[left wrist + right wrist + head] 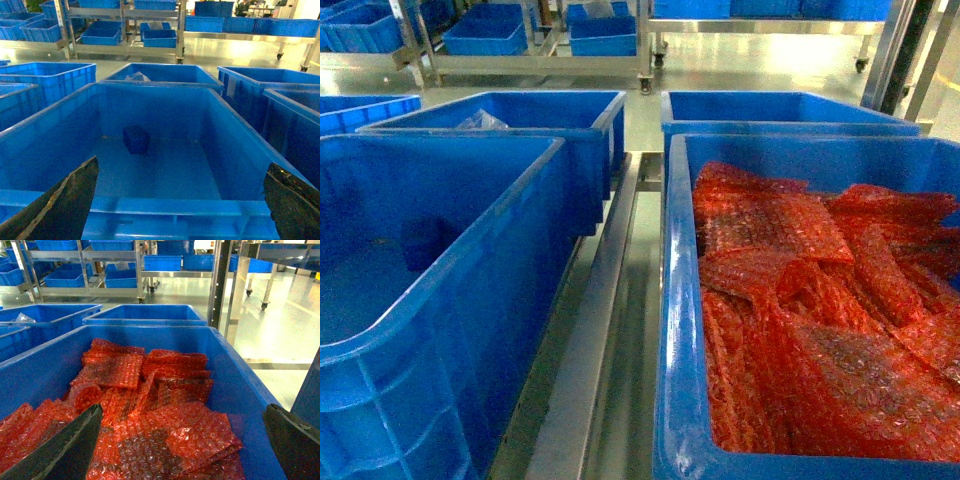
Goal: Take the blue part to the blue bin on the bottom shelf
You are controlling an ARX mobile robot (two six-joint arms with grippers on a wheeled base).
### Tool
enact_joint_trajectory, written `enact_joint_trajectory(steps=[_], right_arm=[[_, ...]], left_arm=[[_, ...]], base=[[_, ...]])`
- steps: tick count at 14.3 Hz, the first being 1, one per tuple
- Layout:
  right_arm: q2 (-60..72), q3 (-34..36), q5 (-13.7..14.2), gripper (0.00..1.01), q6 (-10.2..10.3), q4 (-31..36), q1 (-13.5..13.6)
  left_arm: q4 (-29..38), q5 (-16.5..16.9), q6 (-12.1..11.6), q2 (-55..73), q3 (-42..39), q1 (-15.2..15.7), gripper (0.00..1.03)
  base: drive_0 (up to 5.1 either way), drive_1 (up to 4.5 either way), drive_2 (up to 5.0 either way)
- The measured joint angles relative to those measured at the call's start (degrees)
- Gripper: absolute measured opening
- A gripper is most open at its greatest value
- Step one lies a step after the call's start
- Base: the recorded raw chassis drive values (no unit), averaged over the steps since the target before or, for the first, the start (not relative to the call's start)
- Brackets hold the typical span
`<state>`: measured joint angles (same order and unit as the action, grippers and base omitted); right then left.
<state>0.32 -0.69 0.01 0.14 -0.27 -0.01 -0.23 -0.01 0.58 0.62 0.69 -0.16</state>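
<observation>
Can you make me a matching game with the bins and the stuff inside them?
Things:
1. blue part
2. red bubble wrap
3. clear plastic bag
4. left pincer

Places:
A. in the far left bin
B. heaped in the near right bin
C. alone on the near left bin's floor
D. open, above the near left bin's rim

Pairs: 1-C, 2-B, 3-A, 4-D

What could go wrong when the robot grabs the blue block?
The blue block is nearly the same colour as its bin, so it may be hard to spot. It lies deep, so the left gripper might bump the rim reaching down.
</observation>
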Motion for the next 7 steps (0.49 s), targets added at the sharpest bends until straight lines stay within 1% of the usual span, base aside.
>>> enact_joint_trajectory(steps=[7], right_arm=[[0.00, 0.00, 0.00, 0.98, 0.00, 0.00, 0.00]], left_arm=[[0.00, 0.00, 0.00, 0.00, 0.00, 0.00, 0.98]], base=[[0.0, 0.00, 0.0]])
